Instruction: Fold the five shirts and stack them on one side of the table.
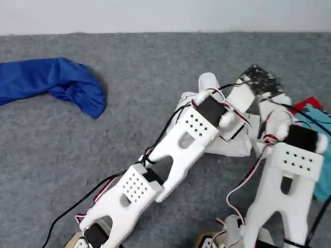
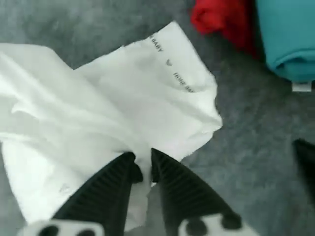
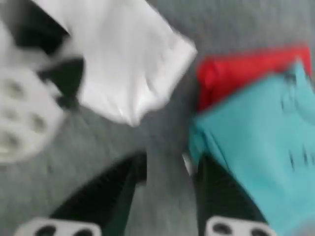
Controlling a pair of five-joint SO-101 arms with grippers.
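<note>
My left gripper is shut on a fold of the white shirt, which lies crumpled on the grey table. That white shirt sits under both arms at the centre right. My right gripper hangs open over bare table, between the white shirt and a teal shirt lying on a red shirt. The red shirt and teal shirt lie just past the white one. A blue shirt lies bunched at the far left.
A dark speckled camera board sits on a gripper at the right. The left arm's white body is close beside my right gripper. The red and teal pile sits at the table's right edge. Bare table stretches between the blue shirt and the arms.
</note>
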